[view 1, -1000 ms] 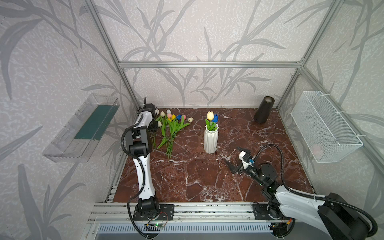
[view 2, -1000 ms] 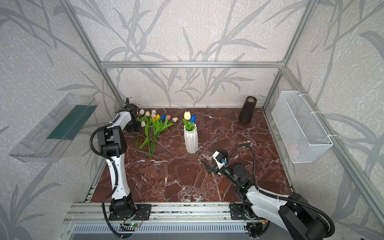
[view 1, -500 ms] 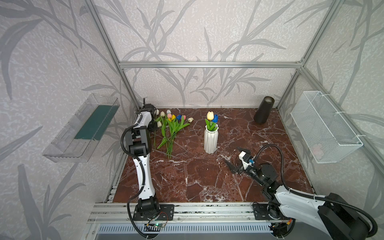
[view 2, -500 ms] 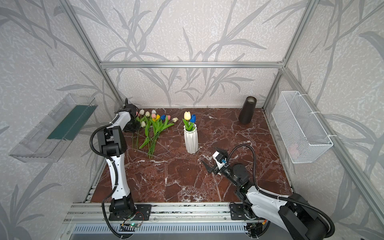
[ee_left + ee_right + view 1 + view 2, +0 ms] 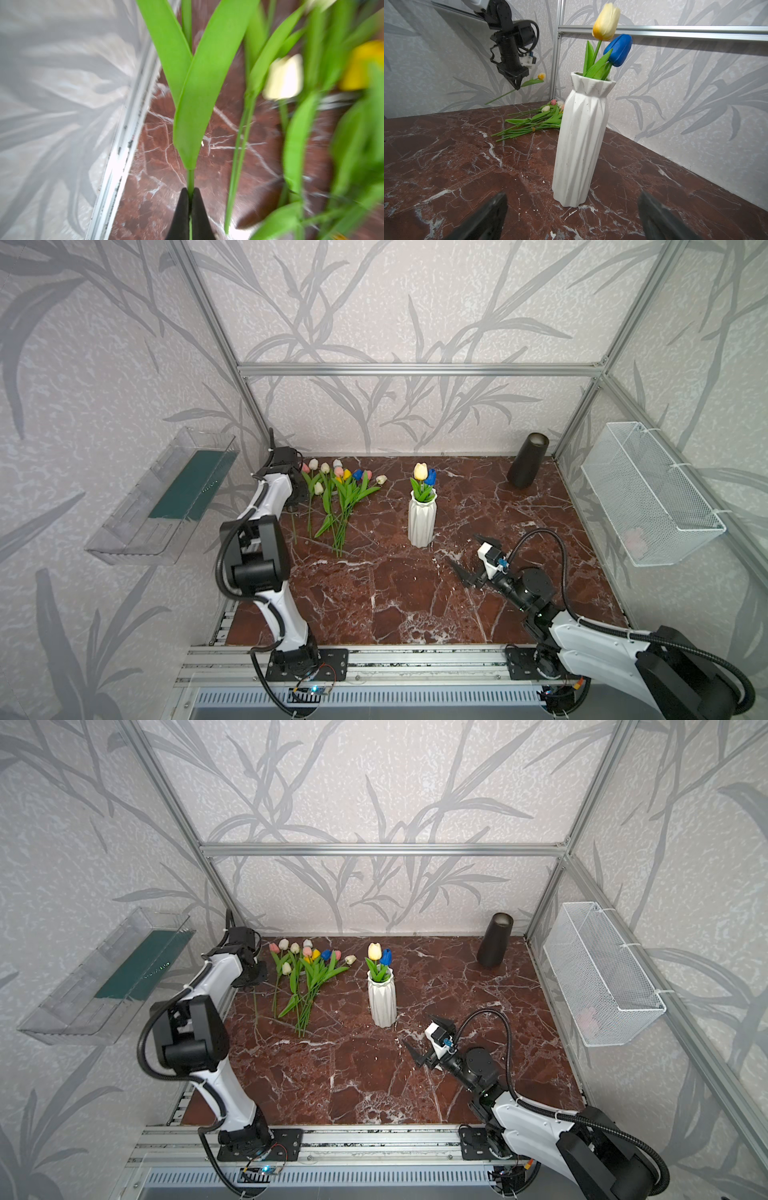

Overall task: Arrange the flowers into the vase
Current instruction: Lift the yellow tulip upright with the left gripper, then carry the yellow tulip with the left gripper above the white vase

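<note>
Left pincer (image 5: 190, 190) closed onto a tulip stem (image 5: 190, 178).
A second ago its jaws stood partly apart; now they press together with the thin green stem caught between the tips, its two leaves (image 5: 193, 93) forking just beyond them. Arm's shift to the left shows in both top views.

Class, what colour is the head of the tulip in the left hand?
Yellow-orange tulip head, best seen in the right wrist view.

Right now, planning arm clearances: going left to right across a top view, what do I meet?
Clear plastic wall shelf → left gripper pinching a green tulip stem → loose bunch of tulips → white ribbed vase → open right gripper → dark tapered cylinder → white wire basket.
</note>
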